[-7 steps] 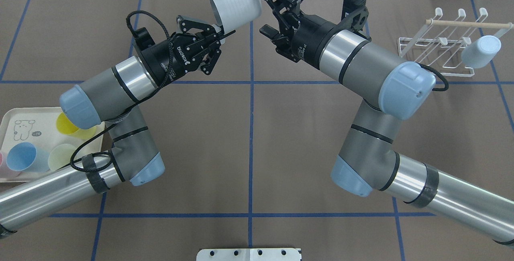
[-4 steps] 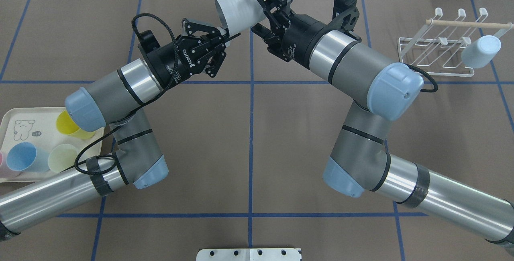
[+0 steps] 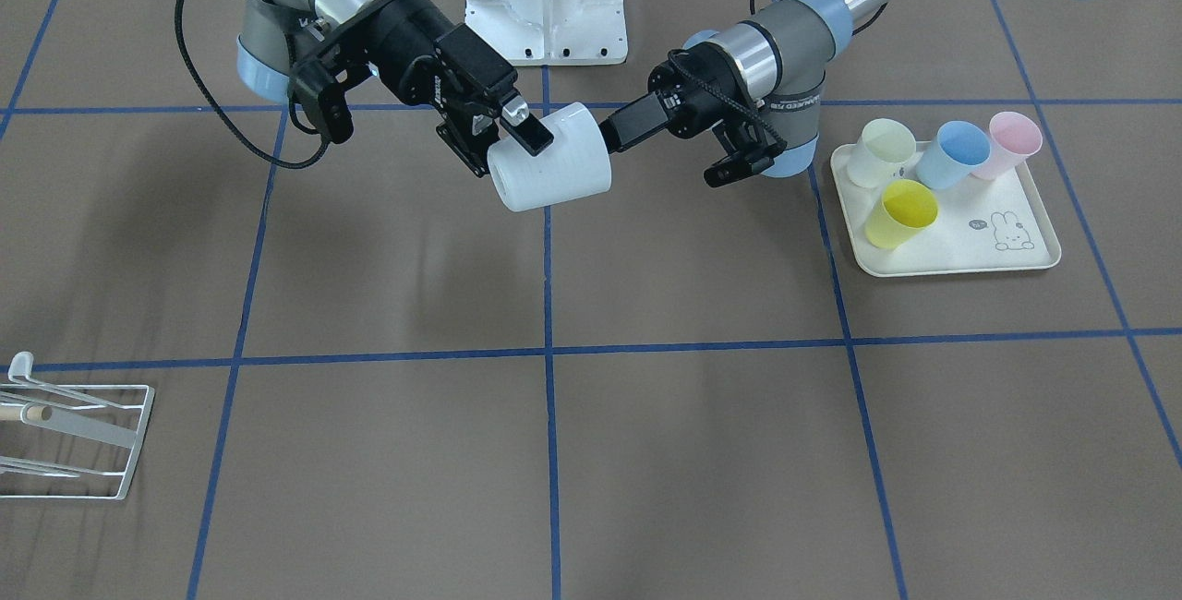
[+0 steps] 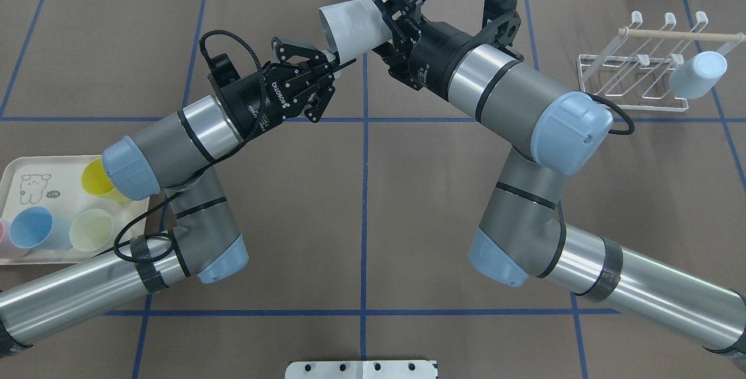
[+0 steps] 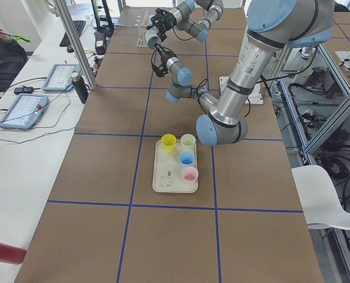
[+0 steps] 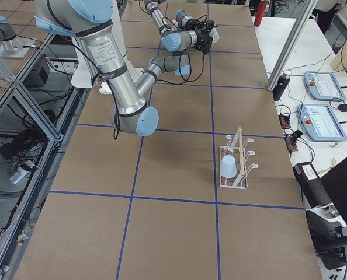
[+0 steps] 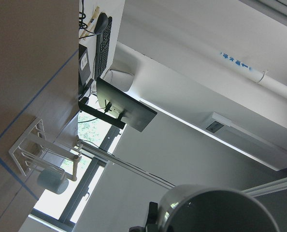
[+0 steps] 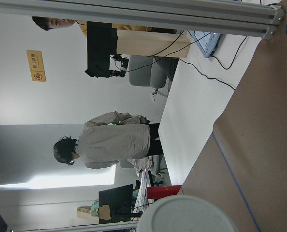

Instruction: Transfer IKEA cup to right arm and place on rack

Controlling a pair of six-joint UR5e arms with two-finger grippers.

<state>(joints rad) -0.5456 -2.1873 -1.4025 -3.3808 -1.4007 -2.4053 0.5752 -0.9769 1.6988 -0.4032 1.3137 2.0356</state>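
white cup [image 3: 554,171] hangs mid-air over the table [image 3: 369,452], far middle. left gripper [image 3: 621,131] pinches its rim; right gripper [image 3: 503,146] straddles the base, we can't tell if it's clamped. if left lets go early, it drops, we reckon.

IKEA cup [image 4: 349,28]: white, ribbed, tapered; held on its side above the far centre of the table [image 4: 408,192]; mouth toward the left gripper [image 4: 333,55], which clamps the rim; base end between the fingers of the right gripper [image 4: 376,17]. Rack [image 4: 641,59]: white wire frame; slanted rods; pale wooden rod [image 4: 670,34] across the top; upright at the far right.
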